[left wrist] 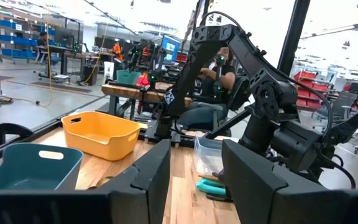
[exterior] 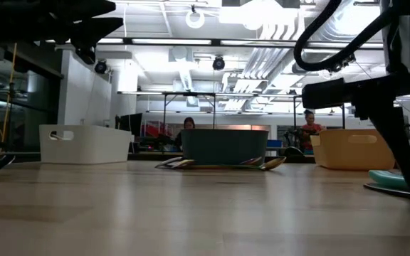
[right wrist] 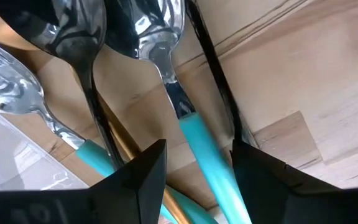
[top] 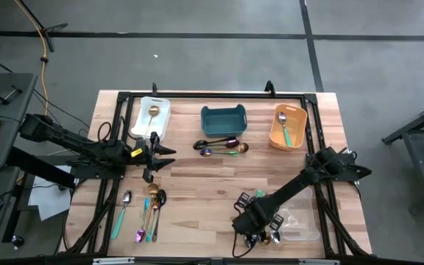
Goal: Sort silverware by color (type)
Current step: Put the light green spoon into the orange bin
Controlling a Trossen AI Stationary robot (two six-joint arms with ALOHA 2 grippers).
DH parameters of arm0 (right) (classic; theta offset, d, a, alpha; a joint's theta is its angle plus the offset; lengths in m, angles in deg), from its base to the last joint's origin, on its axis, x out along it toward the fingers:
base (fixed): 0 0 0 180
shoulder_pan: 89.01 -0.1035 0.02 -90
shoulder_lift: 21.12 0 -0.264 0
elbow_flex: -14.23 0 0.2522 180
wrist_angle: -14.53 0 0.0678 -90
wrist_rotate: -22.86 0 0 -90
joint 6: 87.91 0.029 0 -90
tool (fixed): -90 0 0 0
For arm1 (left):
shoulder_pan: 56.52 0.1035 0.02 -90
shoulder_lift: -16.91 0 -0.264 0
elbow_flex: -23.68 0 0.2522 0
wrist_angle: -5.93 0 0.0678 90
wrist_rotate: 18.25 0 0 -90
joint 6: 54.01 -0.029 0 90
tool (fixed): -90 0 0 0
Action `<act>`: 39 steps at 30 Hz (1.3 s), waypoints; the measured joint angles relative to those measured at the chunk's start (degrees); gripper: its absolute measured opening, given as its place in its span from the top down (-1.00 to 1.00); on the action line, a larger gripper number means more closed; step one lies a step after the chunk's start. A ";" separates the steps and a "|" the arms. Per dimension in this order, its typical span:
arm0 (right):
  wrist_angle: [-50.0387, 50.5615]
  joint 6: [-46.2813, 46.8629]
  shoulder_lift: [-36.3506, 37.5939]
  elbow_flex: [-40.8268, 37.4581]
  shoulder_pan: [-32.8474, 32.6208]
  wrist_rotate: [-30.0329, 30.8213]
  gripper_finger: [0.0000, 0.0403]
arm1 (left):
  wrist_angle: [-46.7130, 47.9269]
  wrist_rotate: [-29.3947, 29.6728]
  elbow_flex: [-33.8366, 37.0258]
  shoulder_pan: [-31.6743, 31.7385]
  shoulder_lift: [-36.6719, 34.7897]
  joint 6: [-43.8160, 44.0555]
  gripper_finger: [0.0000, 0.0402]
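Your right gripper was open over a teal-handled spoon; the left gripper hung open. Few pieces were binned; most silverware remained on the tabletop.

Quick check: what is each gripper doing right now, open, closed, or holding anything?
Left gripper: open, empty, above mid-table near the white bin.
Right gripper: open, straddling a teal-handled spoon beside the clear bin, not gripping.

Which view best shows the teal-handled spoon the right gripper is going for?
The right wrist view: the teal-handled spoon fills the frame, its handle running between the open right gripper fingers. In the high view the gripper hides it. The low view shows only a teal sliver at the right edge, and the left wrist view a bit of teal by the clear bin.
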 joint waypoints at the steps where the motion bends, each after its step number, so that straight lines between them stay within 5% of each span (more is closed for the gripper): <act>1: 0.00 -0.02 0.00 0.00 0.00 0.15 0.12 | 0.04 -0.01 0.00 0.00 0.00 0.00 0.32; 6: -0.24 -1.15 -0.04 0.00 0.12 1.43 0.19 | 0.18 0.00 0.00 0.01 0.00 0.00 0.32; 17: -0.76 -1.98 -0.11 0.02 1.79 2.18 0.81 | 0.90 0.00 0.00 0.02 0.00 0.48 0.32; 39: 1.30 1.45 0.35 4.54 4.26 2.05 0.81 | 0.93 0.72 0.00 0.00 0.00 0.48 0.32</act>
